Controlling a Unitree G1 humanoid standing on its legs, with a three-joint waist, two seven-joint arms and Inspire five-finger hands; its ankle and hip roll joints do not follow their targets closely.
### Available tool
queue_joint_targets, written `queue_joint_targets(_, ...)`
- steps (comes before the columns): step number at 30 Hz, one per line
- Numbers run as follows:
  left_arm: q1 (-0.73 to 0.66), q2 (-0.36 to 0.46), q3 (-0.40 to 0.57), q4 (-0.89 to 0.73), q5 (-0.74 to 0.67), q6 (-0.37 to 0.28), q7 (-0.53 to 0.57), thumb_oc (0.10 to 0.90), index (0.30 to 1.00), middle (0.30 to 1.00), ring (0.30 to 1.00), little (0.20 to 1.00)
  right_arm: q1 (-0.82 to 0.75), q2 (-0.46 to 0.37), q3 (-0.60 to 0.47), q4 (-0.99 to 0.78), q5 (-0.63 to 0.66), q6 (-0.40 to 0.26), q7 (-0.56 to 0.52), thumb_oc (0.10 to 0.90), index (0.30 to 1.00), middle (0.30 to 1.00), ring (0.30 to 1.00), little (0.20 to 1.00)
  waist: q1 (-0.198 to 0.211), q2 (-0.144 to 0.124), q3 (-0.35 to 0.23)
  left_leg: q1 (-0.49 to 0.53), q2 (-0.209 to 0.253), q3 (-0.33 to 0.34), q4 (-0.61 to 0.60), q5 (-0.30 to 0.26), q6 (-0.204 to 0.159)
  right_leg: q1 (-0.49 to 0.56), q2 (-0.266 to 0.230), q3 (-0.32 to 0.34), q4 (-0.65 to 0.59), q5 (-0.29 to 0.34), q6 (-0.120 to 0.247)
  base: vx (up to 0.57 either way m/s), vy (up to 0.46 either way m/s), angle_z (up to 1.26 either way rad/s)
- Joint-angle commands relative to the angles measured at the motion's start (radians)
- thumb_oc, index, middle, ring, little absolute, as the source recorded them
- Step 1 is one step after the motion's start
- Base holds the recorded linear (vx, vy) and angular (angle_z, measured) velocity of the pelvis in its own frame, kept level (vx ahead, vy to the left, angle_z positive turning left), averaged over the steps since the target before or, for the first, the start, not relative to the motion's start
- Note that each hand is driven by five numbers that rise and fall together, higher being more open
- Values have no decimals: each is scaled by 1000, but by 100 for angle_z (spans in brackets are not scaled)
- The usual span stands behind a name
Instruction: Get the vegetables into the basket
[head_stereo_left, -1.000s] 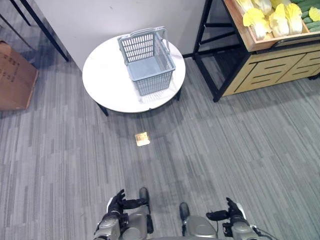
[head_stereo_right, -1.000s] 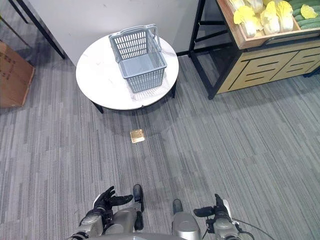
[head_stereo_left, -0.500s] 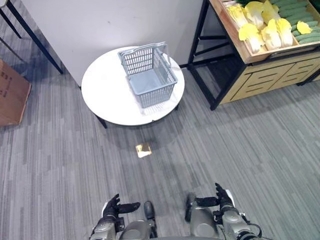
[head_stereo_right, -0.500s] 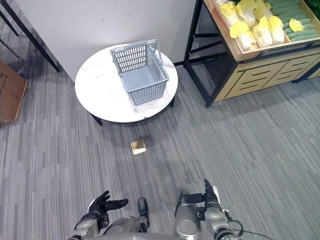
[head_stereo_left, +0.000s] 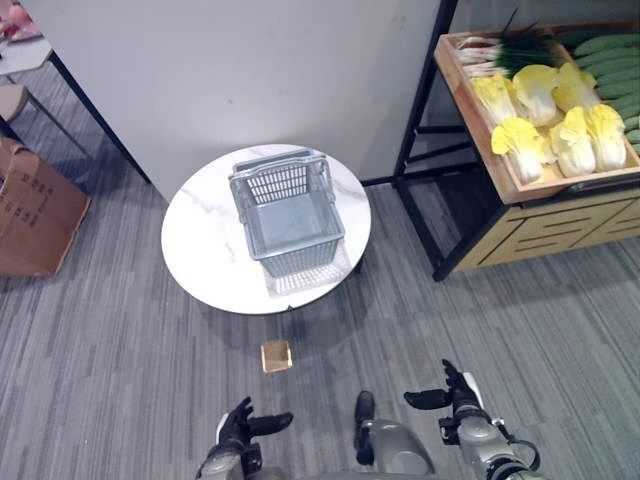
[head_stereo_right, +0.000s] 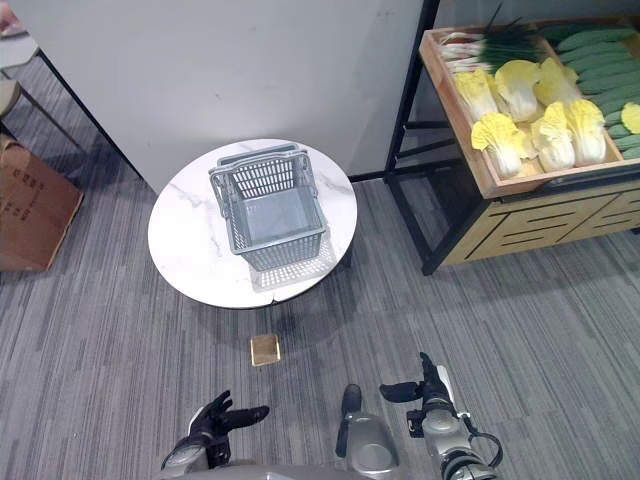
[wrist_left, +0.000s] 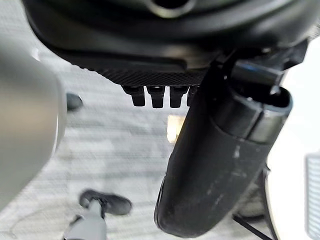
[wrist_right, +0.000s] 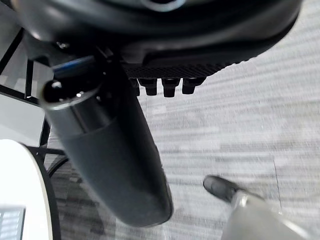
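Left robot hand (head_stereo_left: 243, 428) and right robot hand (head_stereo_left: 455, 398) hanging low, spread, holding nothing. Basket (head_stereo_left: 288, 214) sitting empty on the round counter (head_stereo_left: 200, 250). Cabbages (head_stereo_left: 555, 135) lying far right on the shelf (head_stereo_left: 560, 225); likely light, leafy, bruisable, so grasp around the firm base.

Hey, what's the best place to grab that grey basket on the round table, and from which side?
Probably the handle, from above. It arches up over the basket, which stands upright and open-topped on the round table. Its wide mesh walls look awkward for one hand to close round.
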Motion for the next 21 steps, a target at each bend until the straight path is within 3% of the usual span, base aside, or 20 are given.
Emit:
queue_joint_targets(1, -30, 45, -5, -65, -16, -30, 9, 900, 1000, 1000, 1000, 1000, 11, -6, 20, -4, -3, -26, -12, 900, 1000, 1000, 1000, 1000, -8, -46, 79, -81, -60, 48, 321, 45, 57, 50, -64, 73, -38, -12, 18, 197, -251, 19)
queue_joint_targets(3, -39, 51, -5, -70, -22, -30, 9, 900, 1000, 1000, 1000, 1000, 18, -19, 7, 5, -1, -25, -18, 900, 1000, 1000, 1000, 1000, -11, -66, 85, -138, -42, 112, 352, 31, 69, 88, -82, 60, -57, -25, 12, 195, -163, 12)
queue_joint_targets(5, -41, 50, -7, -76, -23, -30, 7, 900, 1000, 1000, 1000, 1000, 20, -22, 1, 8, -1, -24, -18, 900, 1000, 1000, 1000, 1000, -6, -66, 89, -173, -39, 132, 332, 14, 72, 107, -84, 60, -64, -29, 16, 172, -26, 24)
queue_joint_targets(6, -42, 50, -14, -92, -27, -33, 2, 900, 1000, 1000, 1000, 1000, 31, -25, -14, 13, 0, -22, -23, 900, 1000, 1000, 1000, 1000, 10, -68, 98, -268, -38, 169, 242, -28, 76, 155, -89, 62, -80, -47, 29, 223, 36, 41)
queue_joint_targets(9, -31, 54, -15, -98, -34, -36, 11, 900, 1000, 1000, 1000, 1000, 40, -23, -13, 6, -10, -19, -29, 900, 1000, 1000, 1000, 1000, 31, -52, 95, -304, -11, 187, -20, 1, 75, 183, -84, 84, -86, -72, 52, 255, 126, 19)
queue_joint_targets(12, -25, 54, -14, -94, -33, -38, 18, 900, 1000, 1000, 1000, 1000, 45, -22, -8, -2, -21, -19, -29, 900, 1000, 1000, 1000, 1000, 39, -40, 94, -295, -4, 174, -108, 51, 59, 207, -79, 110, -79, -88, 63, 207, 130, -36)
queue_joint_targets(13, -21, 54, -15, -93, -33, -37, 16, 900, 1000, 1000, 1000, 1000, 47, -22, -11, -5, -21, -20, -29, 900, 1000, 1000, 1000, 1000, 41, -42, 93, -308, -11, 162, -69, 43, 59, 214, -85, 120, -74, -89, 64, 308, 259, -72)
queue_joint_targets(15, -20, 58, -11, -92, -31, -33, 11, 900, 1000, 1000, 1000, 1000, 46, -19, -18, -13, -30, -22, -39, 900, 1000, 1000, 1000, 1000, 33, -32, 79, -220, -56, 170, -153, -10, 83, 193, -99, 141, -37, -83, 88, 237, 272, -70)
queue_joint_targets(21, -15, 65, -4, -88, -15, -29, 4, 900, 1000, 1000, 1000, 1000, 39, -3, -49, -10, -21, -21, -63, 900, 1000, 1000, 1000, 1000, 28, -38, 72, -167, -107, 229, -116, -106, 147, 176, -156, 182, -9, -35, 127, 112, 264, -16)
